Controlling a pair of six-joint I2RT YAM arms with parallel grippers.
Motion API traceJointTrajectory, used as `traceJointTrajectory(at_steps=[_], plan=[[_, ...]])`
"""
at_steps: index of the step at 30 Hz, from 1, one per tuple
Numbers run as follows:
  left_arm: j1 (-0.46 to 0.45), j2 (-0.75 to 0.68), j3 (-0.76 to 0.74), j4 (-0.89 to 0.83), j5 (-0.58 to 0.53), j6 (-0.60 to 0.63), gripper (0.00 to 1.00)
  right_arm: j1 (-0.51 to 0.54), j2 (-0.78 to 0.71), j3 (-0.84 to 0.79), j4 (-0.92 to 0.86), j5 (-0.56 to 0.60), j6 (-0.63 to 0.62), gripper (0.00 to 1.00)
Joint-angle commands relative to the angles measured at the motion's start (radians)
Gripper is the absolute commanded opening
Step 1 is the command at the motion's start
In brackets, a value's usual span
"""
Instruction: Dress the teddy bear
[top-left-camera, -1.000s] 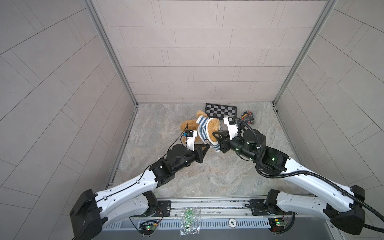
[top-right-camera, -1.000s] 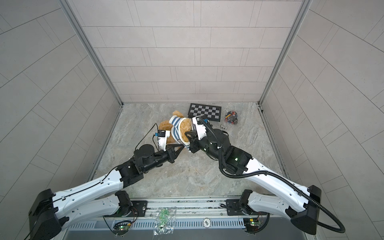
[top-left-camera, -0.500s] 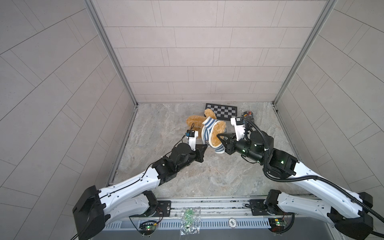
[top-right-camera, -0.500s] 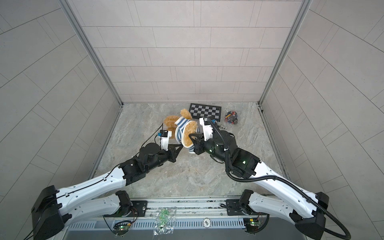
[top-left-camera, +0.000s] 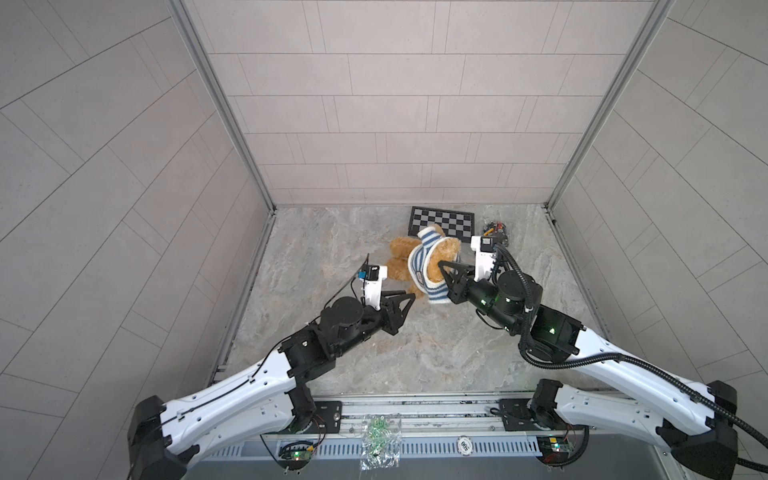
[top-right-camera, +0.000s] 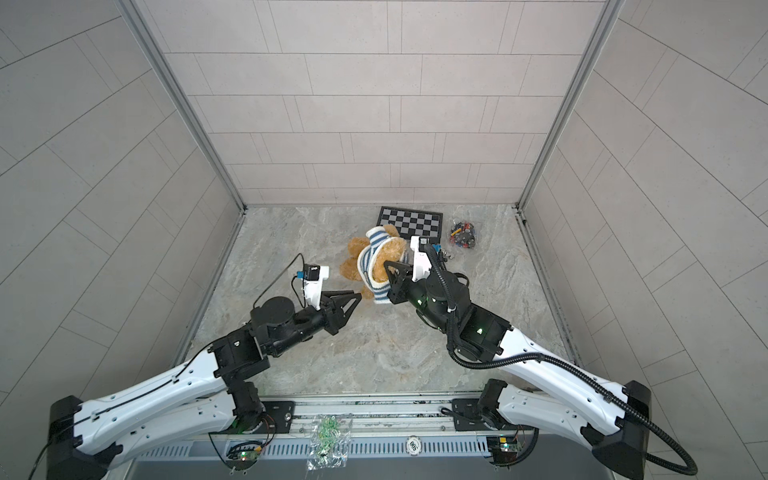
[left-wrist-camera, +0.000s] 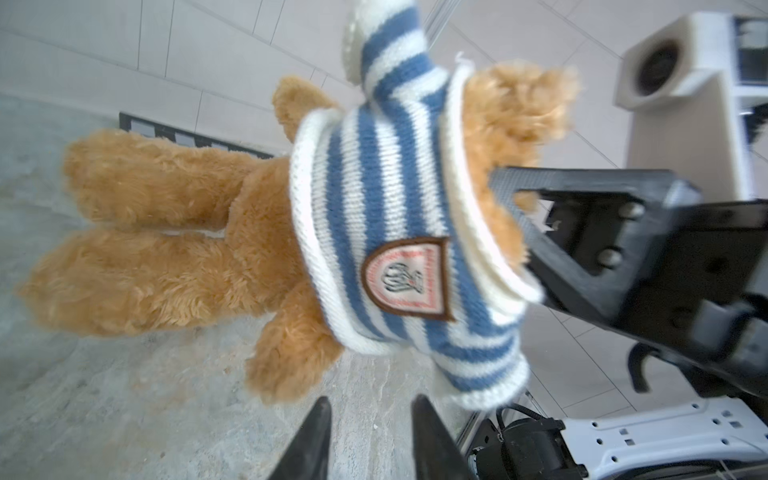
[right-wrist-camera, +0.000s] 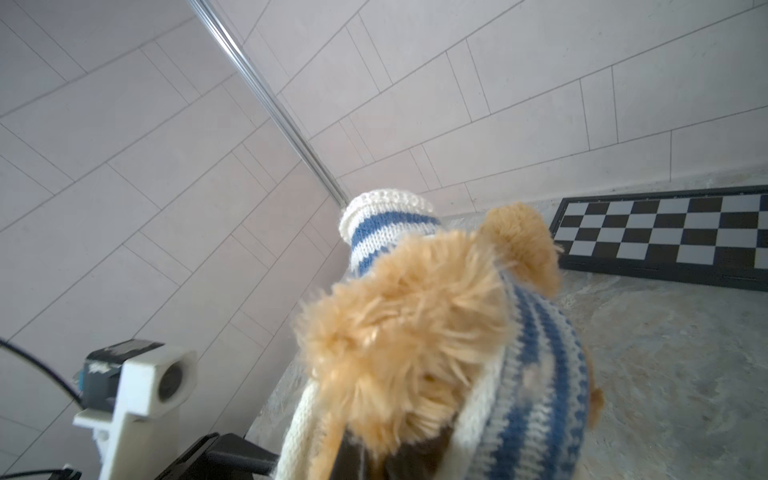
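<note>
Holds teddy bear (left-wrist-camera: 166, 257) by the head in clamped right gripper (top-left-camera: 444, 267), striped sweater (left-wrist-camera: 374, 199) over torso but sleeves seemingly unfilled, with empty, half-parted left gripper (left-wrist-camera: 370, 402) just short of its arm.

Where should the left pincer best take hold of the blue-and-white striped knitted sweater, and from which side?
Probably the white-edged cuff of the blue-and-white striped knitted sweater, from the left arm's side: that sleeve hangs free, apparently empty, just ahead of the open left pincer, while the right pincer holds the golden-brown plush teddy bear by its head.
</note>
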Motion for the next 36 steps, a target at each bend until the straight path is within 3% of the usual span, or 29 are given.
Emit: traceJointTrajectory(at_steps=[1, 10, 22, 29, 36], plan=[[-0.023, -0.049, -0.043, 0.074, 0.02, -0.071, 0.49, 0.012, 0.01, 0.023, 0.187, 0.094, 0.026, 0.0], [-0.061, 0.08, -0.003, 0.29, 0.026, -0.186, 0.52, 0.058, 0.053, 0.022, 0.267, 0.179, 0.018, 0.0], [-0.061, 0.131, 0.0, 0.377, 0.016, -0.262, 0.52, 0.08, 0.057, 0.006, 0.303, 0.2, -0.005, 0.0], [-0.061, 0.145, 0.035, 0.354, -0.003, -0.266, 0.46, 0.082, 0.064, 0.002, 0.32, 0.19, -0.009, 0.0], [-0.061, 0.173, 0.054, 0.361, 0.006, -0.274, 0.24, 0.082, 0.058, -0.005, 0.32, 0.19, -0.009, 0.0]])
